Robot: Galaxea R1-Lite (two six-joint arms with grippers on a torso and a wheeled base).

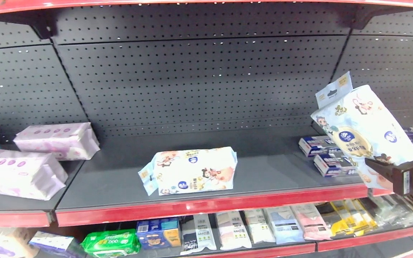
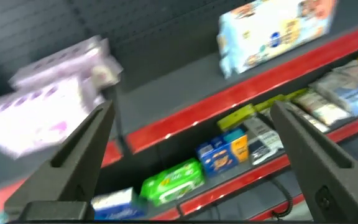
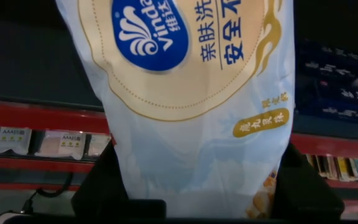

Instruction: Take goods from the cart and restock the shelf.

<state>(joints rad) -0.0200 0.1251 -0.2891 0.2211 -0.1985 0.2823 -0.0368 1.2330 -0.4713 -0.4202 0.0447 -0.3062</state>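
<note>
My right gripper [image 1: 384, 175] is shut on the lower end of a white tissue pack [image 1: 362, 132] printed with cartoon figures, held tilted in the air in front of the right end of the dark shelf [image 1: 264, 172]. In the right wrist view the tissue pack [image 3: 191, 106] rises between the two black fingers [image 3: 104, 186]. A matching tissue pack [image 1: 192, 171] lies flat mid-shelf, and appears as tissue pack [image 2: 272, 31] in the left wrist view. My left gripper [image 2: 191, 134] is open with nothing in it, in front of the shelf's red edge [image 2: 229, 99].
Two pink-white packs [image 1: 20, 173] [image 1: 57, 140] lie on the left shelf section. Blue-white boxes [image 1: 326, 156] sit behind the held pack. The lower shelf holds a green wipes pack [image 1: 111, 243], blue boxes [image 1: 158, 233] and several flat packets [image 1: 256, 225].
</note>
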